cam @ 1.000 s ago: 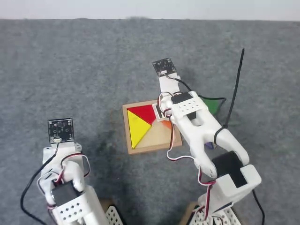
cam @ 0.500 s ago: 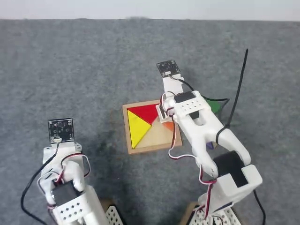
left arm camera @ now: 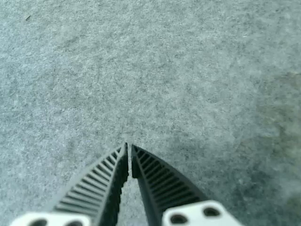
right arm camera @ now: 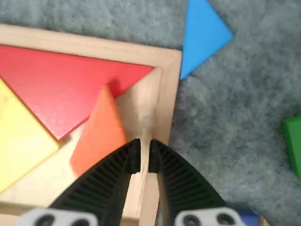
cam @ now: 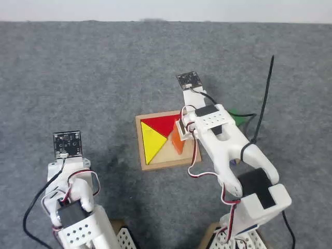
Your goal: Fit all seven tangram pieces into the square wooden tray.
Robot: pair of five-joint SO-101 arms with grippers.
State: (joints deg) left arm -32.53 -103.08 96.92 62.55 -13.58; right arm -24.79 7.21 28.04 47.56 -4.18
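The right gripper (right arm camera: pixel 144 143) sits over the right rim of the wooden tray (right arm camera: pixel 94 44), its jaws drawn to a thin slit with nothing held. The left gripper (left arm camera: pixel 129 150) is clenched and empty above the grey carpet (left arm camera: pixel 188 70), well apart from the tray. Inside the tray lie the red triangle (cam: pixel 161 125), the yellow triangle (cam: pixel 151 141) and the orange piece (right arm camera: pixel 96 136). The apex of the orange piece appears to overlap the red triangle, so it may not be seated flat. The blue triangle (right arm camera: pixel 202 30) and the green piece (right arm camera: pixel 294 143) lie on the carpet outside. The pieces look thin, rigid, light and smooth-faced: grip across two edges near the centre, not by a point, to prevent pivoting.
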